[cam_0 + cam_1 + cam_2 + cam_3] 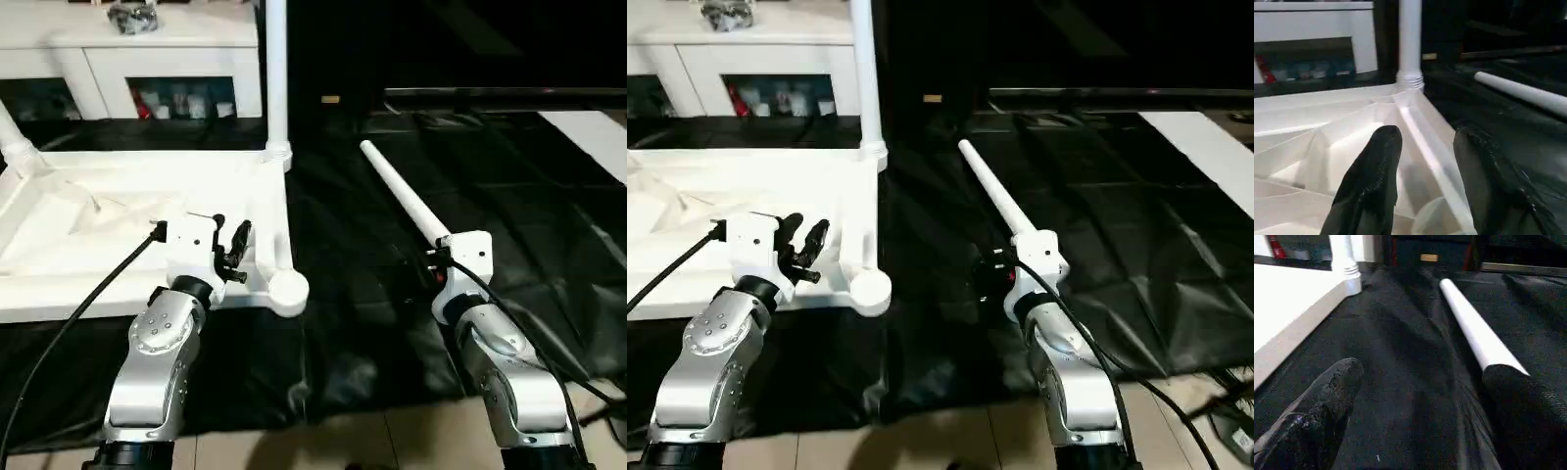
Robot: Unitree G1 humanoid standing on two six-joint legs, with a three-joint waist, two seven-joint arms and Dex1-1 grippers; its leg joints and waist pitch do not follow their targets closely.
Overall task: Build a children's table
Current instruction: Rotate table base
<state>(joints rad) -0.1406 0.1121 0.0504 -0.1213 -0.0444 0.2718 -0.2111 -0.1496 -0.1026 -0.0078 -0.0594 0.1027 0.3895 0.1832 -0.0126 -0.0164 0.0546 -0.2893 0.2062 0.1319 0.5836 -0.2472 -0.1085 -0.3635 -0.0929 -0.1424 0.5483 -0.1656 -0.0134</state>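
Tabletop (118,211) lies upside down on the black surface (509,206), ribs up. One leg (276,69) stands in the far corner socket, another shows at the left edge (18,147). Near corner socket (287,291) is empty. Loose leg (407,201) lies on the cloth to the right, well apart from the top. Left claw (230,250) part-spread over the near rim, pinching nothing. Right claw (1415,401) spread wide, the leg's near end just by one finger, no grip yet. Plastic looks light, stiff and smooth, likely slippery; I'd take the leg near its middle. No readable writing or brand anywhere
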